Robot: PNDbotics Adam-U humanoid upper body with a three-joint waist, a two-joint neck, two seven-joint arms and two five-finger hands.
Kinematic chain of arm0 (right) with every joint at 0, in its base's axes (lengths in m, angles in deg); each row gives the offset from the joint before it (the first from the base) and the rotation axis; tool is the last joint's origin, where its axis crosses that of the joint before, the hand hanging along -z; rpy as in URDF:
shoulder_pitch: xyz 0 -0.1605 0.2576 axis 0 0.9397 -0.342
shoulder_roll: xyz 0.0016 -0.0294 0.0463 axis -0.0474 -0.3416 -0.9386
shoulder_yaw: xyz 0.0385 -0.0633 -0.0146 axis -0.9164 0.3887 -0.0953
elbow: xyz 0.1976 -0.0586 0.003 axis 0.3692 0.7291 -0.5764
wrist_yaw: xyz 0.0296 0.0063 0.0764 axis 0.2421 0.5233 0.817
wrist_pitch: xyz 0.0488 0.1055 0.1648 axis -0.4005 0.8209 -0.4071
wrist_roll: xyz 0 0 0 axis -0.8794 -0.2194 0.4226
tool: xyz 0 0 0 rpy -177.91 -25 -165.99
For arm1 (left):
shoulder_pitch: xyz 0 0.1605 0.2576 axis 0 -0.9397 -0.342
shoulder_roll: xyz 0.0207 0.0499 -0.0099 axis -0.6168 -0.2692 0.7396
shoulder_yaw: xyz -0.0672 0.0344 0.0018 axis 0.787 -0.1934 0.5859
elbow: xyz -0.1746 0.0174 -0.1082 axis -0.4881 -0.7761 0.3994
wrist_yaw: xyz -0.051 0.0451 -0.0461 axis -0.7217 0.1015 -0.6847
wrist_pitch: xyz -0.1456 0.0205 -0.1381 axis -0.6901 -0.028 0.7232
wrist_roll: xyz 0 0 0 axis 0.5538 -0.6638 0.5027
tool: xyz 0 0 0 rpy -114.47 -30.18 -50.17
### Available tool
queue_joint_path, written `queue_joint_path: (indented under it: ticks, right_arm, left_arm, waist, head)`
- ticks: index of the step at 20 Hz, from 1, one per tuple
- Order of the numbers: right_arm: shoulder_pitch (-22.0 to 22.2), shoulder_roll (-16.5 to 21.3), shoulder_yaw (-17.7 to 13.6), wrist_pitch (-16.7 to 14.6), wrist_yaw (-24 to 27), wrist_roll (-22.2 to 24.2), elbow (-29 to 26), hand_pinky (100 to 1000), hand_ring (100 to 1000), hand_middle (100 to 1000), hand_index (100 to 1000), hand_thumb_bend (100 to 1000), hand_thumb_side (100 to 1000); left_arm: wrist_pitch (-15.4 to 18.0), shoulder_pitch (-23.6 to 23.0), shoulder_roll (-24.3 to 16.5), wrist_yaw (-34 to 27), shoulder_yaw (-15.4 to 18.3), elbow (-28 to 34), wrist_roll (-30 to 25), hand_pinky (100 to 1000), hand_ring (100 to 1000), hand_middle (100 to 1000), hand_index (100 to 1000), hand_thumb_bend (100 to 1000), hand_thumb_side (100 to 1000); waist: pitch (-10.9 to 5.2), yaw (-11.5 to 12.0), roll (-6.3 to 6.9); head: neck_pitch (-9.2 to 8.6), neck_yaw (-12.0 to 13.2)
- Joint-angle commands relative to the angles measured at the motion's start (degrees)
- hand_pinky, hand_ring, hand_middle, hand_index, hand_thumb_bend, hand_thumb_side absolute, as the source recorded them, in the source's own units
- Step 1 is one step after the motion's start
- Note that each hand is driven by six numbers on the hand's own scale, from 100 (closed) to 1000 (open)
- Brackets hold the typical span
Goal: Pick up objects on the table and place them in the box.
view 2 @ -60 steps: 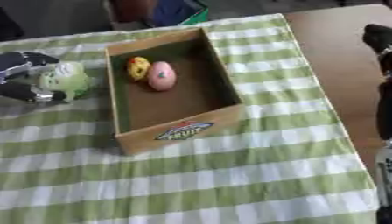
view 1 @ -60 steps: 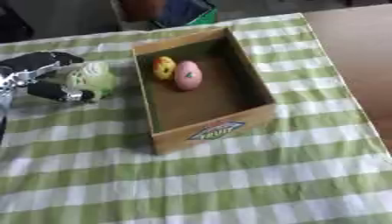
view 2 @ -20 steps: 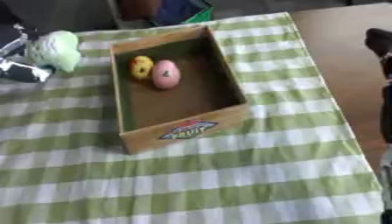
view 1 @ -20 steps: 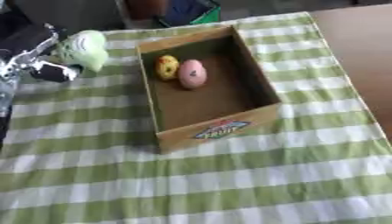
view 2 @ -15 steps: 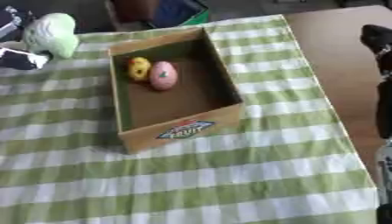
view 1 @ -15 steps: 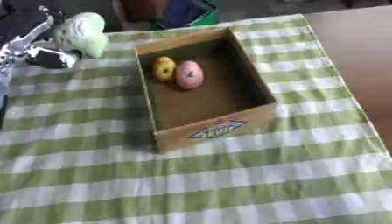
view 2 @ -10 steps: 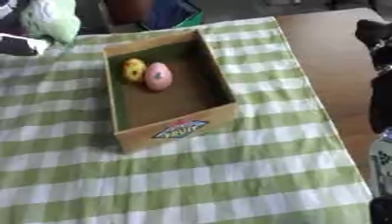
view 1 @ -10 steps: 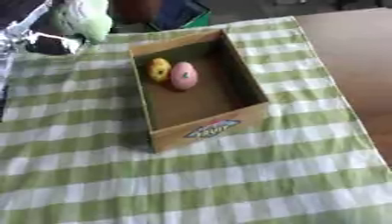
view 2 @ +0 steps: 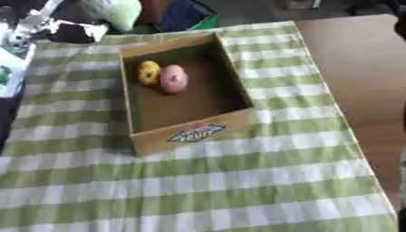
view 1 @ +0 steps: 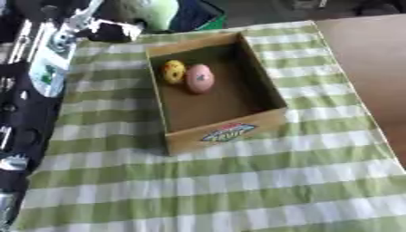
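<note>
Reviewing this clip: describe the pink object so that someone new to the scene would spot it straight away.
Start at the open cardboard box standing on the green-and-white checked cloth. Look into its far left part, where two small rounded things lie side by side. The pink object is the right one of the pair, larger than the yellow one beside it.

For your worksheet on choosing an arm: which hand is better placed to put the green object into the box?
Left. The left hand already holds the green object raised beside the box's far left corner.
</note>
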Motion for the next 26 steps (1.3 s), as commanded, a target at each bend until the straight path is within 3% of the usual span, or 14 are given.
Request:
queue_joint_path:
  ticks: [1,8,15,19,24,25,26]
  right_arm:
    - [-1.1,0.6,0.2,-0.7,1.0,-0.3,-1.2,810,709,476,824,100,812]
    - [-1.3,0.2,0.3,-1.0,1.5,-0.5,-1.2,811,708,476,824,100,794]
    - [-1.3,0.1,0.3,-1.0,1.5,-0.6,-1.2,811,708,476,824,100,794]
    - [-1.3,-0.1,0.5,-0.7,1.6,-0.2,-1.2,813,708,473,825,100,779]
    - [-1.2,-0.2,0.4,-0.6,1.5,-0.2,-1.2,813,708,473,825,100,776]
    - [-1.3,-0.2,0.5,-0.6,1.5,-0.2,-1.2,812,708,473,825,100,775]
    - [-1.3,-0.2,0.5,-0.6,1.5,-0.1,-1.2,812,708,473,825,100,774]
  left_arm:
    - [0.6,0.5,2.5,2.8,-0.6,0.7,0.7,452,722,639,481,100,266]
    - [4.6,-0.1,6.6,8.0,-1.0,-3.7,2.3,458,721,637,490,100,260]
    - [6.1,0.2,7.3,9.9,-0.9,-5.7,4.4,458,721,637,490,100,259]
    - [8.4,-0.1,8.0,12.3,-4.1,-8.2,2.3,486,754,685,585,100,245]
    - [10.9,0.0,7.9,16.8,-4.3,-8.2,-2.2,568,830,775,769,100,245]
    - [11.2,0.0,7.8,17.6,-4.3,-7.9,-3.0,577,840,788,801,100,279]
    - [11.6,0.0,7.9,18.4,-4.4,-7.7,-3.8,591,854,807,856,100,385]
  waist:
    - [-1.43,-0.2,-0.32]
    - [-1.13,-0.6,-0.18]
    - [-1.02,-0.7,-0.12]
    - [-0.49,-0.7,0.13]
    - [-0.35,-0.4,0.08]
    - [-0.33,-0.4,0.07]
    - [-0.32,-0.4,0.06]
  head:
    - [0.77,1.7]
    - [1.66,3.4]
    - [1.64,3.6]
    - [0.67,2.4]
    - [0.44,1.6]
    - [0.4,1.5]
    - [0.38,1.5]
